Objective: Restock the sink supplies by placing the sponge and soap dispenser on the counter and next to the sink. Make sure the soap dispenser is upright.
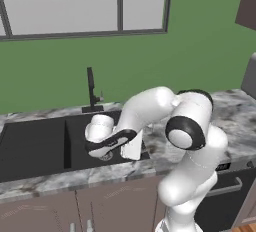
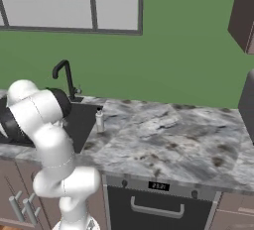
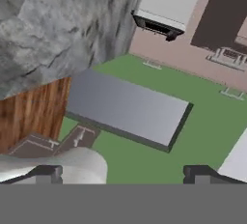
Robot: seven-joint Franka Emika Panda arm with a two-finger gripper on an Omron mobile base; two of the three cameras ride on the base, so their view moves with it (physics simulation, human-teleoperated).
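Observation:
The soap dispenser (image 2: 99, 120), a slim white bottle, stands upright on the marbled counter (image 2: 163, 140), just off the right edge of the black sink (image 2: 82, 120). The sponge is out of view. My arm bends down over the sink's right basin (image 1: 75, 141), with my gripper (image 1: 131, 150) low near the basin's front right corner. In the hand view my gripper (image 3: 123, 175) is open, its two fingertips (image 3: 48, 172) far apart with nothing between them. It faces the green wall, with a slab of counter (image 3: 58, 25) at the upper left.
A tall black faucet (image 1: 91, 91) rises behind the sink. An oven front (image 2: 158, 199) sits under the counter to the right. Dark wall cabinets (image 2: 243, 11) hang at the upper right, and a window (image 1: 85, 11) runs along the wall.

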